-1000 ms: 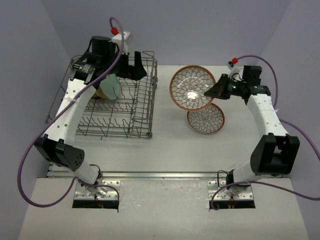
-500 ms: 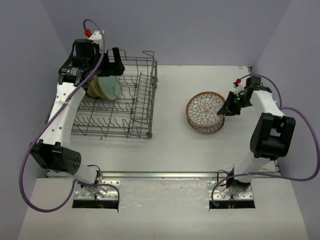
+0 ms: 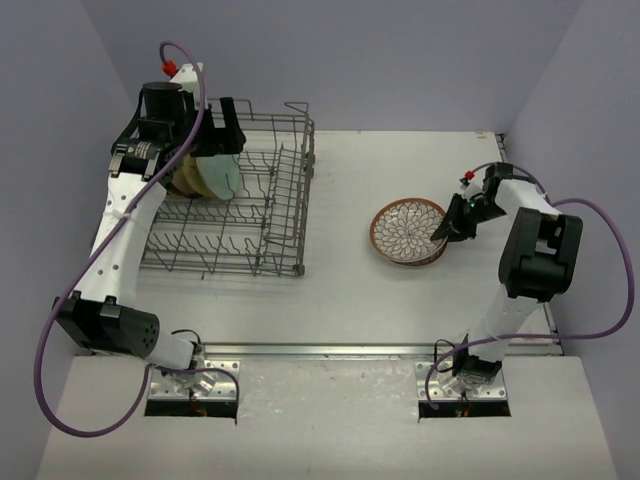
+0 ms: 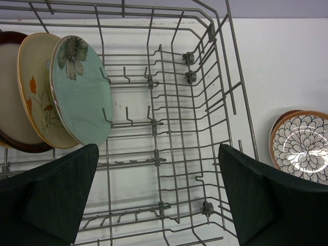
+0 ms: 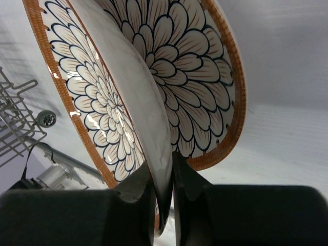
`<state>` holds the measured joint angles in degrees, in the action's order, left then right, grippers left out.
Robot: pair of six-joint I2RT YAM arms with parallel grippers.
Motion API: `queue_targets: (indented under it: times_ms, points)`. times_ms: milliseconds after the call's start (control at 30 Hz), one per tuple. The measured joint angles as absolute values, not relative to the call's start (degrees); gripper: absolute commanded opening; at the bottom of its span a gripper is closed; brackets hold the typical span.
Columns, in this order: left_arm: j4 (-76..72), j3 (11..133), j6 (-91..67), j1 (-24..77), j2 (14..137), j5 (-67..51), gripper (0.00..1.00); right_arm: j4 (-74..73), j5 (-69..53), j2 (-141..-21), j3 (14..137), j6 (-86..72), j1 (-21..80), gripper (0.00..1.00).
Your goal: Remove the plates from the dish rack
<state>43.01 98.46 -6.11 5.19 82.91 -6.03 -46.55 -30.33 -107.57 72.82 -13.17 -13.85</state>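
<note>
Two brown-rimmed petal plates (image 3: 405,232) lie stacked on the table (image 3: 340,290), toward 3 o'clock in the top view and well apart from the dish rack (image 3: 270,225). The upper one sits a little off-centre, so a strip of the lower rim shows at its 10 o'clock side in the left wrist view. The right gripper (image 3: 447,226) is at the 3 o'clock edge of this stack. In the right wrist view its two fingers (image 5: 136,192) are pressed together on the rim of one petal plate, one finger on each face. The second petal plate is just beside it, and that view does not tell which of them lies on top.

The dish rack stands at the 9 o'clock side of the table. Three plates can be seen on edge in its 10 o'clock corner, overlapping one another: a mint green plate (image 4: 82,95), a cream floral plate (image 4: 36,92) behind it, and a dark-rimmed plate (image 4: 10,113) partly cut by the picture edge. The left gripper (image 4: 158,154) hovers above the rack, near these plates but apart from them. Its jaws are spread wide, and only the rack's wires show between them.
</note>
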Motion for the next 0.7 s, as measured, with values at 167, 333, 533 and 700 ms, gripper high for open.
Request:
queue_targets:
  times_ms: [167, 333, 533, 700]
  points:
    - [43.08, 98.37, -6.34, 4.75, 82.91, -4.10, 1.00, -48.27, -30.16, -107.81, 74.60, -11.03, -13.74, 0.65]
    - [43.15, 98.37, -6.29, 3.80, 82.91, -0.01, 1.00, -49.92, -27.64, -107.36, 77.10, -9.01, -13.75, 0.84]
    - [43.18, 98.37, -5.18, 3.62, 83.10, 7.55, 0.99, -50.65, -22.59, -104.47, 81.76, -6.79, -13.74, 0.86]
    - [44.35, 101.38, -2.86, 3.62, 86.69, 15.89, 0.91, -49.46, -17.50, -100.08, 84.47, -4.51, -13.63, 0.99]
